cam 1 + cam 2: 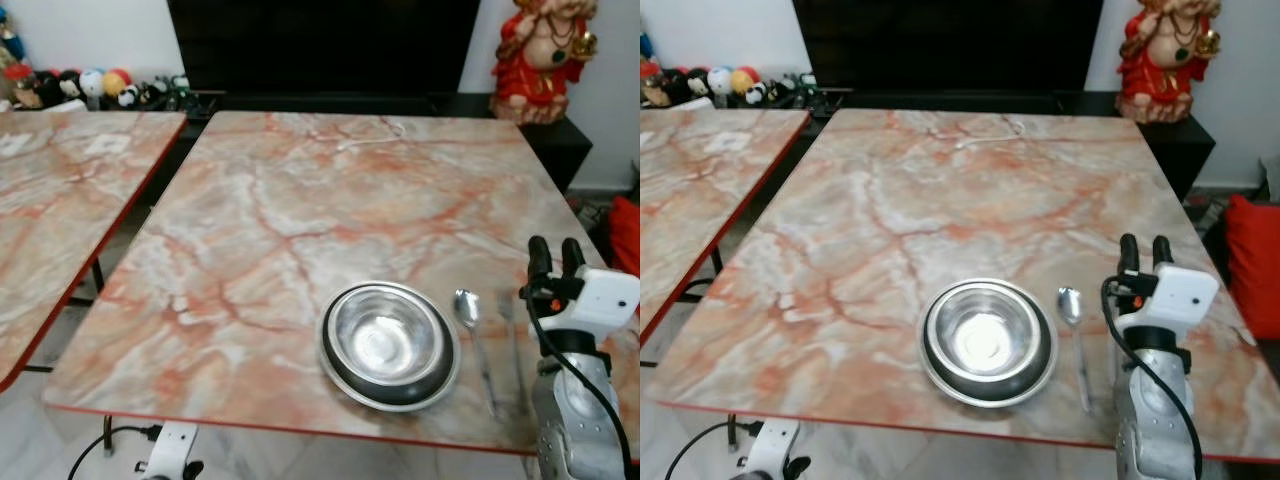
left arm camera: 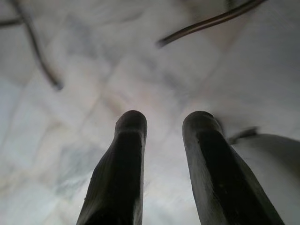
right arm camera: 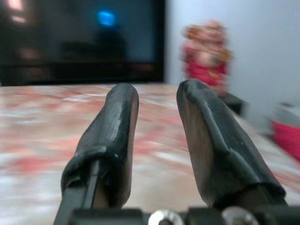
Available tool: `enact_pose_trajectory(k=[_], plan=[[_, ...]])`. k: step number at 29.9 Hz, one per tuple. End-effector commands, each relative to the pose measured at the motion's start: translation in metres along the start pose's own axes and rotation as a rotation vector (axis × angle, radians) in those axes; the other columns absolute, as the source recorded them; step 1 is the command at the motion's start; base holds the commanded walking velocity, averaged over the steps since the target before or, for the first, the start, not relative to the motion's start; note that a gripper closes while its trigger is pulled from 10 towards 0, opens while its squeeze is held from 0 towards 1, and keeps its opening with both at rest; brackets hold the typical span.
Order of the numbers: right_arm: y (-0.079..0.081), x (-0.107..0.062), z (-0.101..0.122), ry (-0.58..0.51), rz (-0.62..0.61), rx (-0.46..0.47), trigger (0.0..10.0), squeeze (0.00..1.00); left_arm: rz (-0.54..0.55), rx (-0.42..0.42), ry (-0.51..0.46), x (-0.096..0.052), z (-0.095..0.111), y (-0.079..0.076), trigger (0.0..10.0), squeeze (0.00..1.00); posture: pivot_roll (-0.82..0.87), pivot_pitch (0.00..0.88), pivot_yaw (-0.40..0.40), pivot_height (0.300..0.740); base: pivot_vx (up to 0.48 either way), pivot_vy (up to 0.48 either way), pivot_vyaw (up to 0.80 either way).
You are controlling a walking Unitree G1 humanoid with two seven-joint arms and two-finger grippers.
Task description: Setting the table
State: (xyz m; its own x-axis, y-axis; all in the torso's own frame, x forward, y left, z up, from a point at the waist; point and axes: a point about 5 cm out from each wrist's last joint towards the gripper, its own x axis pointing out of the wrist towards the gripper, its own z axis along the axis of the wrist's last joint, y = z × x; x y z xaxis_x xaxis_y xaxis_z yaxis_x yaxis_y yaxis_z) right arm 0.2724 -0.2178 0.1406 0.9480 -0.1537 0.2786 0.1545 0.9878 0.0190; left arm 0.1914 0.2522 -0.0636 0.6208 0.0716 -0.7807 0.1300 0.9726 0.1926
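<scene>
A steel bowl [image 1: 385, 340] sits in a steel plate [image 1: 392, 406] near the front edge of the marble-patterned table [image 1: 300, 220]. A spoon [image 1: 468, 310] lies just right of the plate, and a fork [image 1: 511, 345] lies right of the spoon. My right gripper [image 1: 556, 250] is raised above the table's front right corner, just right of the fork. It is open, its fingers [image 3: 117, 122] pointing toward the far side with nothing between them. My left arm [image 1: 170, 455] hangs below the front edge, and the left gripper [image 2: 166, 119] is open over the floor.
A second marble table [image 1: 60, 200] stands to the left across a narrow gap. A dark TV cabinet [image 1: 320, 45], a red statue [image 1: 540, 60] and small toys [image 1: 90, 85] line the back. A white cable [image 1: 370, 140] lies on the table's far side. A red cushion [image 1: 1252, 260] is at the right.
</scene>
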Motion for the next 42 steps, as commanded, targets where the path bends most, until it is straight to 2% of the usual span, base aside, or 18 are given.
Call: enact_pose_trajectory(k=[1, 7, 9, 12, 17, 27, 32, 37, 42], plan=[[0.003, 0.002, 0.002, -0.016, 0.008, 0.015, 10.0, 0.0, 0.006, -0.009, 0.035, 0.0, -0.005, -0.003, 10.0, 0.0, 0.01, 0.0, 0.026, 0.74, 0.0, 0.48, 0.0], [0.002, 0.002, 0.002, -0.023, 0.003, 0.028, 10.0, 0.0, 0.006, -0.007, 0.042, 0.0, -0.009, -0.007, 10.0, 0.0, 0.01, 0.0, 0.026, 0.74, 0.0, 0.48, 0.0], [0.003, 0.003, 0.002, -0.025, 0.015, 0.02, 10.0, 0.0, 0.011, -0.008, 0.057, -0.004, -0.02, -0.003, 10.0, 0.0, 0.02, 0.0, 0.024, 0.74, 0.0, 0.48, 0.0], [0.005, 0.005, 0.005, -0.038, 0.027, 0.019, 10.0, 0.0, 0.016, -0.011, 0.067, -0.006, -0.024, 0.0, 10.0, 0.0, 0.02, 0.0, 0.024, 0.74, 0.0, 0.48, 0.0], [0.01, 0.006, 0.005, -0.048, 0.057, 0.002, 10.0, 0.0, 0.021, -0.01, 0.072, -0.006, -0.024, 0.003, 10.0, 0.0, 0.02, 0.0, 0.025, 0.74, 0.0, 0.48, 0.0], [0.016, 0.008, 0.005, -0.057, 0.073, 0.014, 10.0, 0.0, 0.023, -0.012, 0.071, -0.004, -0.022, -0.002, 10.0, 0.0, 0.02, 0.0, 0.023, 0.74, 0.0, 0.48, 0.58], [0.017, 0.01, 0.005, -0.06, 0.067, 0.029, 10.0, 0.0, 0.041, -0.022, 0.076, -0.008, -0.026, 0.01, 10.0, 0.0, 0.02, 0.0, 0.023, 0.74, 0.0, 0.48, 0.0], [0.016, 0.01, 0.004, -0.054, 0.061, 0.033, 10.0, 0.0, 0.049, -0.029, 0.077, -0.01, -0.028, 0.014, 10.0, 0.0, 0.03, 0.0, 0.022, 0.74, 0.0, 0.48, 0.0], [0.018, 0.012, 0.005, -0.058, 0.055, 0.042, 10.0, 0.0, 0.044, -0.032, 0.071, -0.008, -0.027, 0.008, 10.0, 0.0, 0.03, 0.0, 0.019, 0.74, 0.0, 0.48, 0.0]])
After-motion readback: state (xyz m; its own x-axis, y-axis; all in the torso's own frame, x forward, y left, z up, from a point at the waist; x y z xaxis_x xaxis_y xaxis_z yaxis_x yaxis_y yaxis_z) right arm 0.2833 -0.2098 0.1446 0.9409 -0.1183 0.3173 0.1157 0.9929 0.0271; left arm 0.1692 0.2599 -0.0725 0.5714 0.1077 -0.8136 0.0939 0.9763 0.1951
